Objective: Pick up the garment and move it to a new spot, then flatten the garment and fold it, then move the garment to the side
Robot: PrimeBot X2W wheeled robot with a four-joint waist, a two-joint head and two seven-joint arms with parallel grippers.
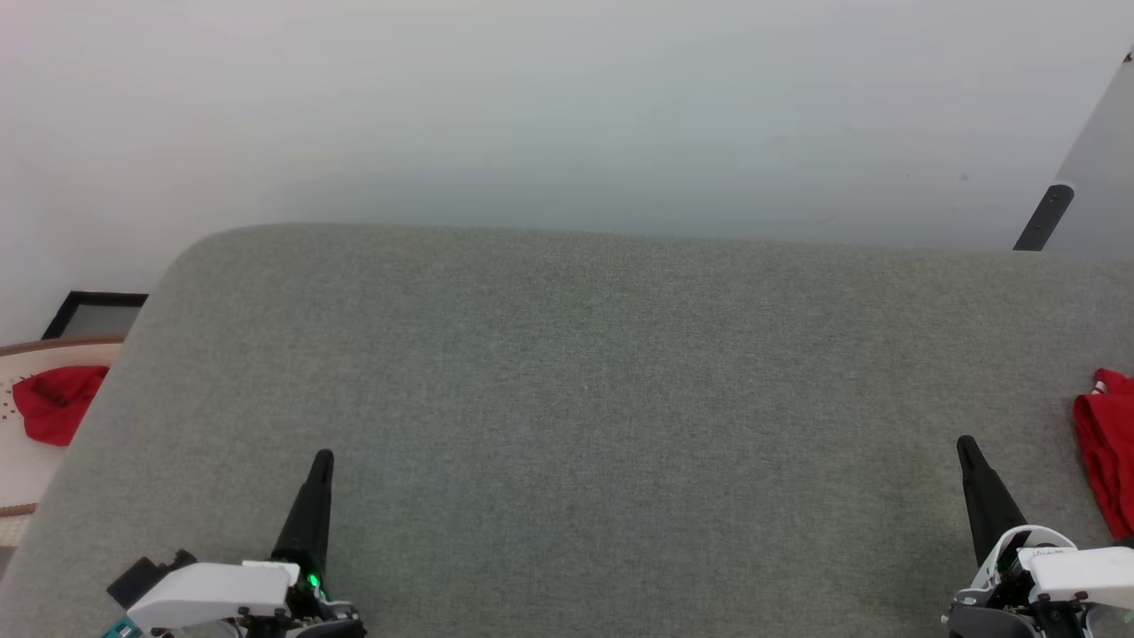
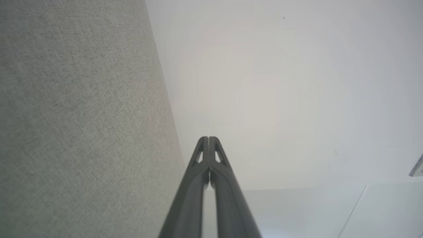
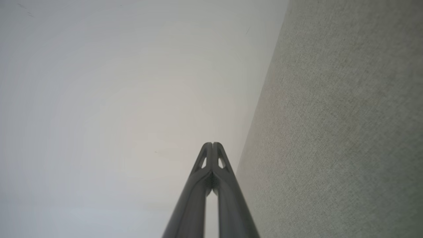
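The garment (image 1: pixel 1107 452) is a bunched red cloth with a bit of white-and-red trim at its top. It lies at the far right edge of the grey fabric surface (image 1: pixel 567 381) and is cut off by the head view's border. My right gripper (image 1: pixel 966 443) stands shut and empty a short way left of it, not touching. My left gripper (image 1: pixel 323 456) is shut and empty near the front left. In the wrist views, the left gripper (image 2: pixel 208 138) and right gripper (image 3: pixel 212 144) each show fingertips pressed together with nothing between them.
A smaller plain red cloth (image 1: pixel 58 403) lies on a white perforated stand beyond the surface's left edge. A black-framed panel (image 1: pixel 93 315) sits behind it. A dark slanted leg (image 1: pixel 1044 217) stands at the far right on the pale floor.
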